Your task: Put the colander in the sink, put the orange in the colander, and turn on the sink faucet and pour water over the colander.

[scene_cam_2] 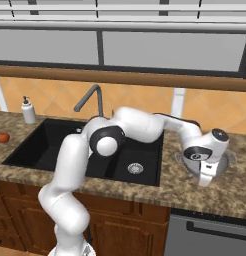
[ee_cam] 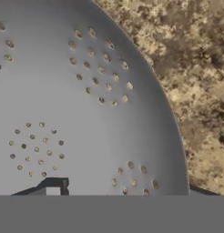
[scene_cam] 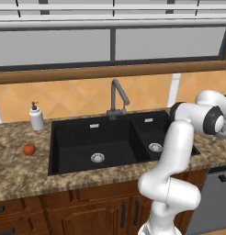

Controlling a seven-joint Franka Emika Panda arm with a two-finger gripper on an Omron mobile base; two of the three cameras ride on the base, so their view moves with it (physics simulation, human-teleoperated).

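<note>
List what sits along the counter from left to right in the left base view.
Soap dispenser → orange just below it and slightly left → wide sink basin → sink faucet behind the divider → narrower basin, partly behind the robot arm.

Pincer [scene_cam_2: 205, 179] down at colander [scene_cam_2: 226, 165] on counter [scene_cam_2: 195, 192], right of sink [scene_cam_2: 45, 145]
</note>
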